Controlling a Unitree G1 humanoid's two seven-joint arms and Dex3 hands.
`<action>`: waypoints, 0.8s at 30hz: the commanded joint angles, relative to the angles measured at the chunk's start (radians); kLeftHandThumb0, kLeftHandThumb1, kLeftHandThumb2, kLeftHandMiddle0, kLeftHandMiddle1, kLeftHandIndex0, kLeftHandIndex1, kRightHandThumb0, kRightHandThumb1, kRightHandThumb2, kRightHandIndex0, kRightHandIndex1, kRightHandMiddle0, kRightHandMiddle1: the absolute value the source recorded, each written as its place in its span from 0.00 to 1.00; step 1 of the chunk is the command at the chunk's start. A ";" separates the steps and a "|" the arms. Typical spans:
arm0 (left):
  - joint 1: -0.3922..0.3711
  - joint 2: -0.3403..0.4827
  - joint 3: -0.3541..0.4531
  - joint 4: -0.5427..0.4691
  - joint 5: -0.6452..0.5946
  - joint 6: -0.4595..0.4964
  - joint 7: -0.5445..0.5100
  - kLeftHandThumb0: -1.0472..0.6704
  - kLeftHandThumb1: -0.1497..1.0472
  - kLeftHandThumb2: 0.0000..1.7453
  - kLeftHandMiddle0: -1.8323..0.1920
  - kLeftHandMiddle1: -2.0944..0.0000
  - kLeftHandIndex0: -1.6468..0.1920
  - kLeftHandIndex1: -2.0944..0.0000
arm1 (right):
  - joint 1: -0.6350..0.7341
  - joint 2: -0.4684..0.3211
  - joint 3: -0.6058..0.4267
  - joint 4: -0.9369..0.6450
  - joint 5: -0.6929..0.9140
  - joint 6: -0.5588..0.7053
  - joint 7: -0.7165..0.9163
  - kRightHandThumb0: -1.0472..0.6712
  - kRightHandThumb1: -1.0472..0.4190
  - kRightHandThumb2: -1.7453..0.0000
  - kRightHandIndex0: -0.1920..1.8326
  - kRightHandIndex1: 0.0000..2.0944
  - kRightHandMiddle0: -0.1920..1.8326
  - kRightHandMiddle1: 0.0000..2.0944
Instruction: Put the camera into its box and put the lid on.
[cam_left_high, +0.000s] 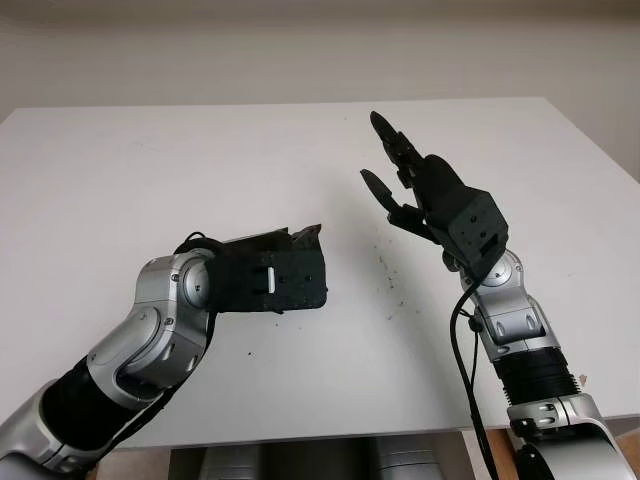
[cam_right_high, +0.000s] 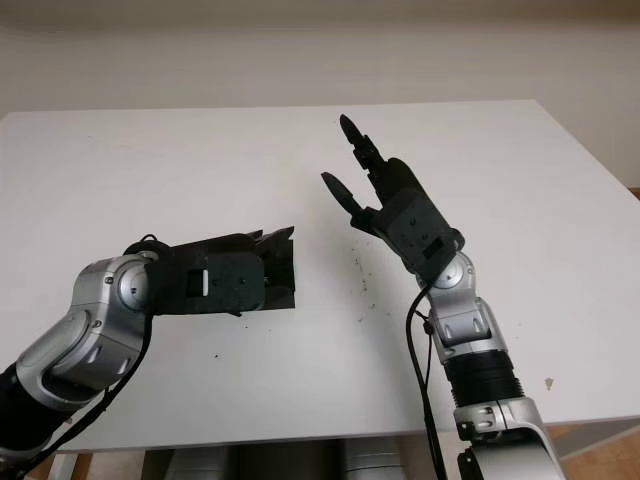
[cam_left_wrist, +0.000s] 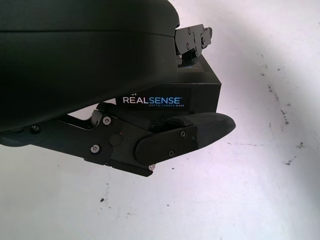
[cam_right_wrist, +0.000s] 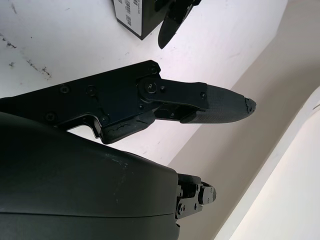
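My left hand is open around a black box printed with "REALSENSE", just over the white table, a little left of the middle. Its fingers stand open at the box's side. The hand covers most of the box, so I cannot tell whether it has a lid on. In the right wrist view a corner of the box with a white barcode label appears. My right hand is open, raised above the table to the right of the box and well apart from it.
Small dark specks dot the tabletop between the two hands. A black cable runs along my right forearm. The table's front edge lies close below both arms, and a pale wall stands behind the far edge.
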 joint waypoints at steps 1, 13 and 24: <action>0.076 0.003 -0.028 -0.009 -0.028 0.017 -0.026 0.24 1.00 0.37 1.00 1.00 1.00 1.00 | -0.008 -0.013 -0.002 -0.023 -0.003 -0.002 0.005 0.17 0.00 0.70 0.10 0.03 0.10 0.03; 0.146 0.026 0.024 -0.255 -0.122 0.116 -0.057 0.22 1.00 0.37 1.00 1.00 1.00 1.00 | -0.012 -0.007 -0.001 -0.018 0.007 -0.013 0.027 0.19 0.00 0.69 0.10 0.03 0.11 0.03; 0.128 0.092 0.301 -0.476 -0.394 0.252 -0.070 0.21 1.00 0.35 1.00 1.00 1.00 1.00 | -0.011 -0.003 0.007 -0.013 0.009 -0.005 0.044 0.18 0.00 0.69 0.10 0.03 0.10 0.02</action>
